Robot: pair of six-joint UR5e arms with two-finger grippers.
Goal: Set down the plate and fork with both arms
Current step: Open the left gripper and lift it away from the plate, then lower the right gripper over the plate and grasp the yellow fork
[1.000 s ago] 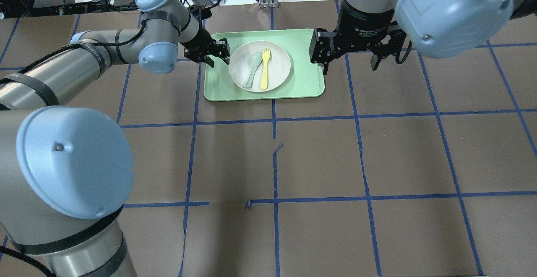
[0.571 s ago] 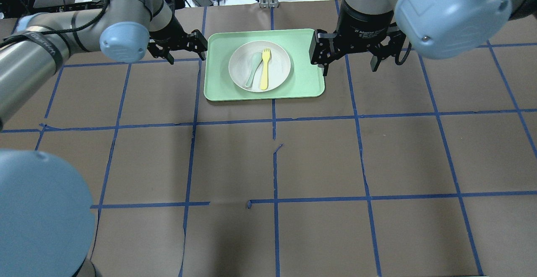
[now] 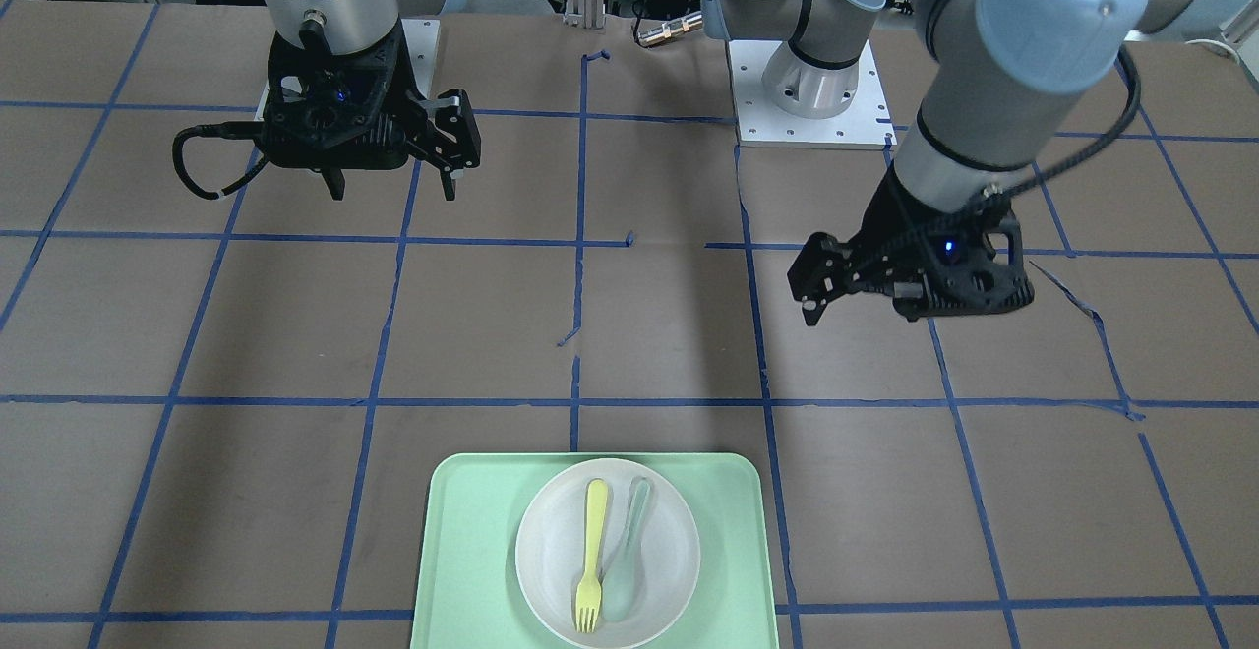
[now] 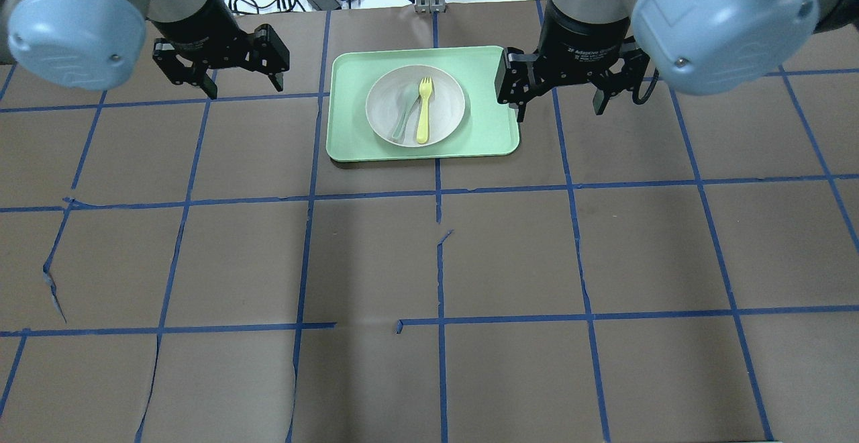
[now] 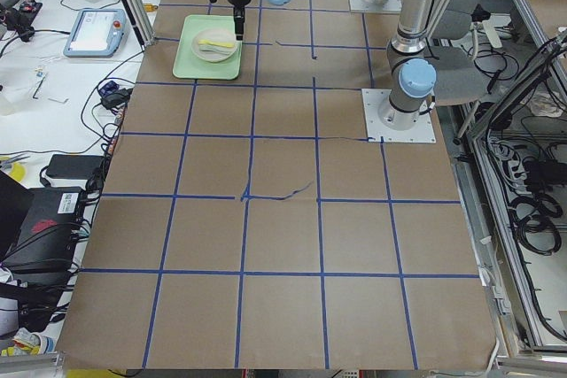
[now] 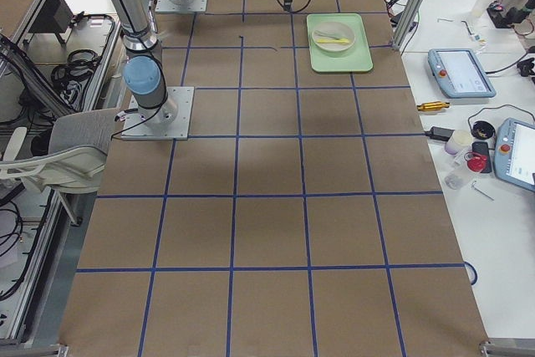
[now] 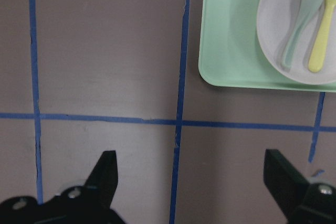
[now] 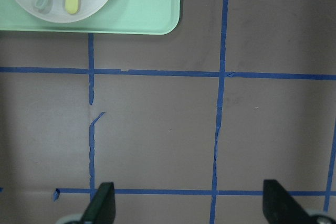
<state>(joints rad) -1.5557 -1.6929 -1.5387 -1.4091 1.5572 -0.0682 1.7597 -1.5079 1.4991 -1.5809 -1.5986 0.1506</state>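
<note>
1. The table (image 4: 510, 255) is covered in brown paper marked off in squares by blue tape.
2. The left arm (image 4: 74, 20) and the right arm (image 4: 725, 20) both reach over the table's far half, one on each side of the tray.
3. The mint-green tray (image 4: 483, 127) lies flat near the table's far edge, about midway between the arms.
4. The left tool (image 4: 245, 90) hangs over bare table off the tray's left side, well apart from it. Its fingers are spread wide and hold nothing.
5. The right tool (image 4: 558, 113) is raised off the tray's right side. Its fingers are also spread wide and hold nothing.
6. The plate (image 4: 446, 104) sits in the middle of the tray.
7. The fork (image 4: 423, 111) lies flat on the plate, tines pointing away from the robot.
8. The pale spoon (image 4: 402, 117) lies on the plate just beside the fork, on the robot's left of it, bowl end away from the robot.
</note>
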